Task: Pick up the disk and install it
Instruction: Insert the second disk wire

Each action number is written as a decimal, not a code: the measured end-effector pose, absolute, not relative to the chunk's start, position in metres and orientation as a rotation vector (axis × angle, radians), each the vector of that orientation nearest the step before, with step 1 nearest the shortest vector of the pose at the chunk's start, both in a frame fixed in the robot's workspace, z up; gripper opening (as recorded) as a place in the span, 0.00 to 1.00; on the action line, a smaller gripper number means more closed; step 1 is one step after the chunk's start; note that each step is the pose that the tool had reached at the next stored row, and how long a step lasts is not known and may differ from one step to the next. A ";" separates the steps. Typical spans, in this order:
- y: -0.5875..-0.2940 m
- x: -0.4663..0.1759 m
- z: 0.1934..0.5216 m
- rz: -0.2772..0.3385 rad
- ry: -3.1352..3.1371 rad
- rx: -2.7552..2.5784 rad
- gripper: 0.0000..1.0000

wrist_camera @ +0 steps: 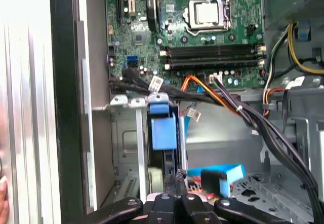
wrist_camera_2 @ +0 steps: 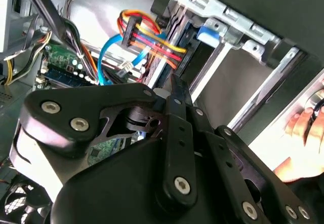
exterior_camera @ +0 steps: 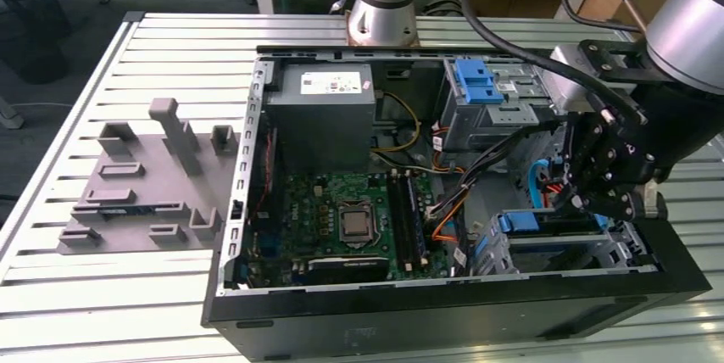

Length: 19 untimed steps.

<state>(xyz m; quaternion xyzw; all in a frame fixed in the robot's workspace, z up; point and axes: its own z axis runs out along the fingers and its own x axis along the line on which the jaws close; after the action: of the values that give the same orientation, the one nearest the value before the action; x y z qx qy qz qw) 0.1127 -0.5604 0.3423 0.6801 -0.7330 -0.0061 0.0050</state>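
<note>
Exterior view: an open computer case (exterior_camera: 453, 299) lies on a slatted table (exterior_camera: 136, 295), holding a green motherboard (exterior_camera: 339, 210), a grey power-supply box (exterior_camera: 322, 117) at its far side, and a drive cage (exterior_camera: 565, 240) in the near corner at the exterior view's right. The gripper (exterior_camera: 605, 181) hangs just above that cage. The disk (wrist_camera: 164, 133), seen by its blue bracket in the first wrist view, sits on edge in the cage slot, close between metal walls, with cable bundles (wrist_camera: 238, 107) crossing beside it. The fingers are closed. A grey fixture (exterior_camera: 147, 185) stands well apart on the table.
</note>
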 end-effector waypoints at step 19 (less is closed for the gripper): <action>-0.560 0.098 0.357 -0.017 -2.297 2.131 0.11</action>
<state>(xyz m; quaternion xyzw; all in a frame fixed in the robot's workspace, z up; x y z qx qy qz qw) 0.0985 -0.5604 0.3569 0.6801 -0.7331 -0.0054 0.0043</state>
